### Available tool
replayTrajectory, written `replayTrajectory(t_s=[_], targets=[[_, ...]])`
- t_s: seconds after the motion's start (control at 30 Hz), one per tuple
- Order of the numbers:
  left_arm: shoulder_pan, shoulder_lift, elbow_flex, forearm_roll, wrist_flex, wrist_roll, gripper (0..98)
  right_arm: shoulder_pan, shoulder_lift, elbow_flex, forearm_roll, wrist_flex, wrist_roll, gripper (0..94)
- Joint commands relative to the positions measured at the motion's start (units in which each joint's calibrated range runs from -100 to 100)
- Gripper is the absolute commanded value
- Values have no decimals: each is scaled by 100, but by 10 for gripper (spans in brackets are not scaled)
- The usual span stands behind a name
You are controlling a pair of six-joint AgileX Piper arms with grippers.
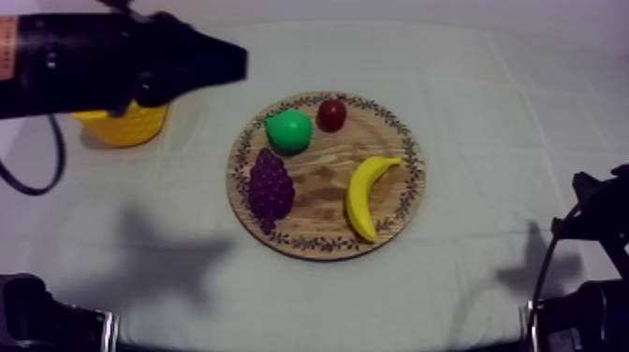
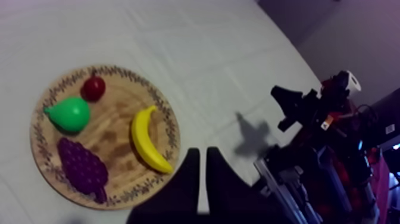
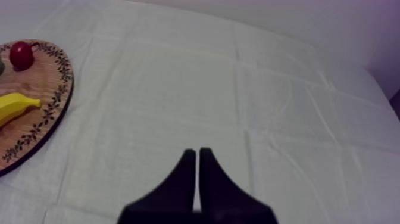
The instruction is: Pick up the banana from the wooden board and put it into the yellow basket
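The yellow banana (image 1: 368, 197) lies on the right half of the round wooden board (image 1: 318, 183) at the table's middle. My left gripper (image 1: 239, 61) hangs shut above the cloth, up and left of the board, with its arm over the yellow basket (image 1: 126, 126). Seen from the left wrist, the gripper (image 2: 202, 152) has its fingers together just off the board's (image 2: 116, 128) rim, close to the banana (image 2: 147, 140). My right gripper (image 3: 197, 152) is shut on nothing over bare cloth, well right of the board (image 3: 47, 89) and banana (image 3: 15, 106).
A green pear (image 1: 288, 131), a small red fruit (image 1: 331, 114) and purple grapes (image 1: 270, 184) share the board. My right arm (image 1: 590, 234) rests low at the table's right edge. Open cloth stretches between board and basket.
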Motion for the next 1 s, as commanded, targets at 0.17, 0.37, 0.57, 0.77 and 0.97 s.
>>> replayTrajectory(t_s=[0.17, 0.37, 0.57, 0.77, 0.97], targets=[[171, 707, -212, 175, 101, 54, 38, 0, -2, 2, 1, -1, 1, 3], [289, 1182, -481, 217, 152, 92, 36, 0, -2, 2, 1, -1, 1, 3], [328, 1635, -565, 231, 299, 262, 90, 3, -2, 2, 1, -1, 1, 3], [345, 1951, -603, 236, 369, 348, 173, 8, -2, 2, 1, -1, 1, 3], [390, 2140, -668, 165, 397, 421, 404, 8, -2, 2, 1, -1, 1, 3]])
